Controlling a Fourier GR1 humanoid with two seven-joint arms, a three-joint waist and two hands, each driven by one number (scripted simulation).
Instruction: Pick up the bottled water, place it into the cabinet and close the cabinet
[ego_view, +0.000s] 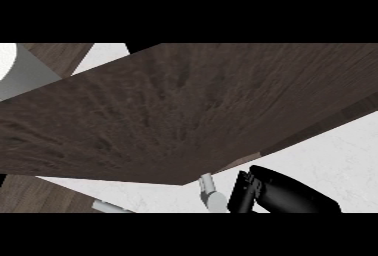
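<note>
Dark wood cabinet door (184, 110) fills the view. Right hand (284, 192) sits below it over white surface (332, 155); grip state unclear.

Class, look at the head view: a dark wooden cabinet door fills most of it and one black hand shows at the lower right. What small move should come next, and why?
Probably the right hand should nudge the cabinet door further along its swing. The door spreads across the white counter, and the hand sits by its lower edge. No bottle shows, so whether it is inside cannot be told.
</note>
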